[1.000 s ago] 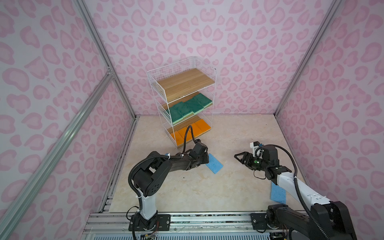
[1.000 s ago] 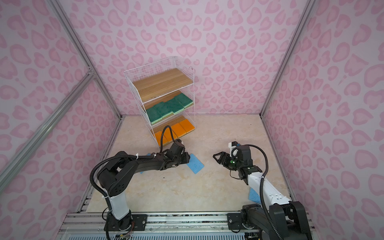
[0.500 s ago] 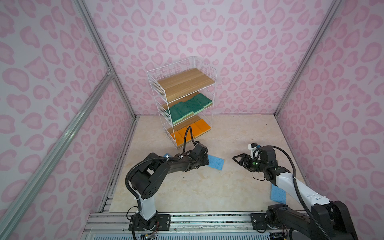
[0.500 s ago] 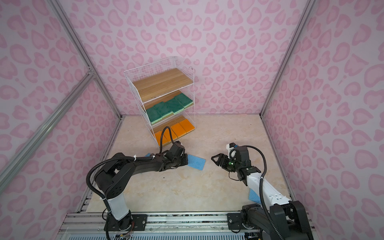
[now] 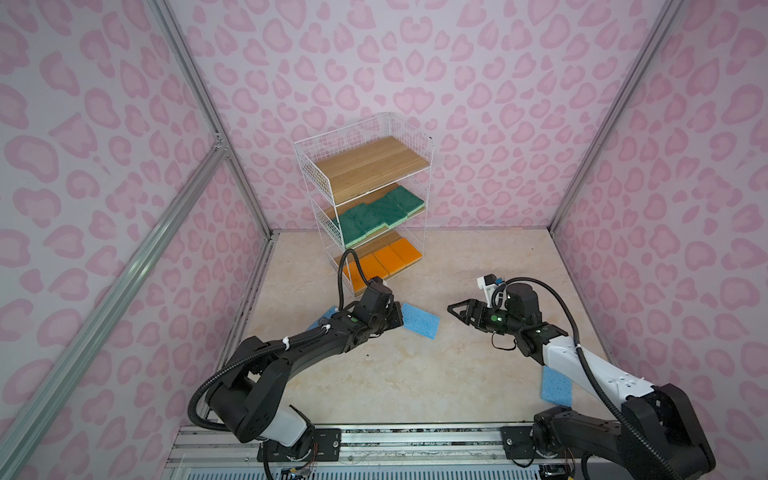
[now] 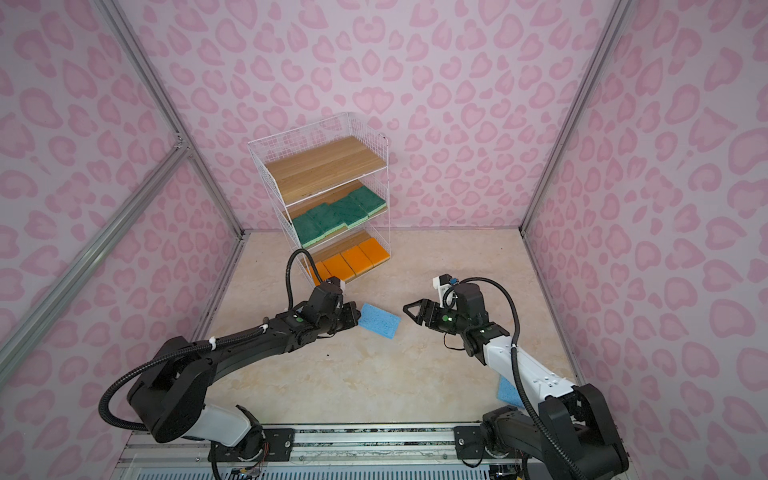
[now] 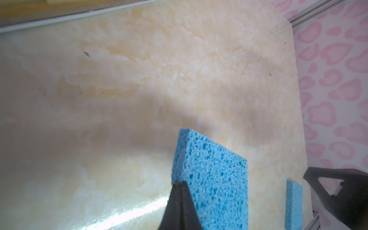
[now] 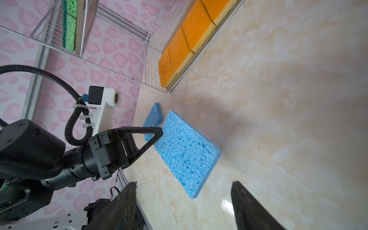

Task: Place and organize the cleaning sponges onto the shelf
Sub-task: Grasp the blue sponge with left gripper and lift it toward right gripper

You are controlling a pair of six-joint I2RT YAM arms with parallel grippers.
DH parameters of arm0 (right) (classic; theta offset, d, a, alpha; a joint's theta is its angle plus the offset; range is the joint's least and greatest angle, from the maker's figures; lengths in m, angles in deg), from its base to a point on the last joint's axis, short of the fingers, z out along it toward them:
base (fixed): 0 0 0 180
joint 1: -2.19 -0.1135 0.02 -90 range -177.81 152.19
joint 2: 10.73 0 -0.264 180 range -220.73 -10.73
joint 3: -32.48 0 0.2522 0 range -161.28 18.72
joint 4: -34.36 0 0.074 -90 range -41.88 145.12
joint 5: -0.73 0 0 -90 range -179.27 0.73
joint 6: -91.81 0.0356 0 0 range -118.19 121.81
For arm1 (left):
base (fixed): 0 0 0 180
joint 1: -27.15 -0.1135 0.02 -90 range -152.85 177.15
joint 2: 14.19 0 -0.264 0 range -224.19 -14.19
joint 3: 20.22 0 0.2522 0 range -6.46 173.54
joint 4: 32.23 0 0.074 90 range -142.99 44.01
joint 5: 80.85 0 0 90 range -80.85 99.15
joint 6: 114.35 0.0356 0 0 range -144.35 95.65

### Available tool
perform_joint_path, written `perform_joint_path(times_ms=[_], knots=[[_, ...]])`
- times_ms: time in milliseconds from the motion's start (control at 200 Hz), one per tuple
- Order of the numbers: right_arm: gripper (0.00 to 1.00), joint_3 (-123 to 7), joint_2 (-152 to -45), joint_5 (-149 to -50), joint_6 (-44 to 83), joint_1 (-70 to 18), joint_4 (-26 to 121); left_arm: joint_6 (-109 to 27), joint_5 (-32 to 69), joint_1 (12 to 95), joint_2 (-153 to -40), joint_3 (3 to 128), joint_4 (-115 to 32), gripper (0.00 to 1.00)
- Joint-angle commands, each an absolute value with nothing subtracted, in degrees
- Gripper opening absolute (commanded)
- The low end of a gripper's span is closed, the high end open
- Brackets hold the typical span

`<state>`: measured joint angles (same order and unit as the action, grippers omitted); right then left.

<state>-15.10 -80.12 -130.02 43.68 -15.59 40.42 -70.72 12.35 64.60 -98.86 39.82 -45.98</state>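
1 blue sponge [image 5: 419, 321] flat, long axis diagonal (left pincer [image 5: 399, 318] beside).

- Left gripper [image 7: 180, 186] is holding its jaws pressed together, its arm stretching out low.
- Right gripper [image 8: 183, 182] is holding its jaws wide apart, pointing at the left gripper.

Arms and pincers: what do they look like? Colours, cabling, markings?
Both mostly black, each with one white link toward the base: left arm, right arm. Black corrugated hose loops over each wrist, zip-tied. White camera bracket on each wrist. Small green lights on the joints. The left pincer and right pincer have black, triangular, open-frame fingers.
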Motion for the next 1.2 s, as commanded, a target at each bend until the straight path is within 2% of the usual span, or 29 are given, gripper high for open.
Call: perform_joint_path(times_ms=[0, 250, 395, 600, 890, 1195], knots=[[0.76, -15.7, -81.31, -130.4, 44.49, -15.84, 37.75, -69.91, 13.19, 63.58, -96.89, 38.32, -47.15, 0.04], [0.76, -16.25, -85.81, -132.97, 45.81, -16.41, 33.32, -69.08, 14.61, 61.83, -93.66, 37.35, -47.24, 0.04], [0.64, -16.46, -89.15, -135.59, 48.27, -16.97, 28.78, -69.03, 16.96, 59.93, -91.19, 37.75, -47.39, 0.04], [0.57, -17.65, -92.34, -138.31, 51.3, -18.34, 23.31, -69.96, 20.87, 57.11, -88.44, 37.55, -46.34, 0.04], [0.59, -20.24, -96.17, -139.46, 54.67, -20.9, 18.92, -71.07, 22.62, 55.98, -85.0, 37.4, -45.32, 0.04], [0.44, -22.93, -99.0, -139.27, 56.82, -23.43, 16.45, -72.04, 23.38, 55.63, -82.66, 37.27, -44.71, 0.04]])
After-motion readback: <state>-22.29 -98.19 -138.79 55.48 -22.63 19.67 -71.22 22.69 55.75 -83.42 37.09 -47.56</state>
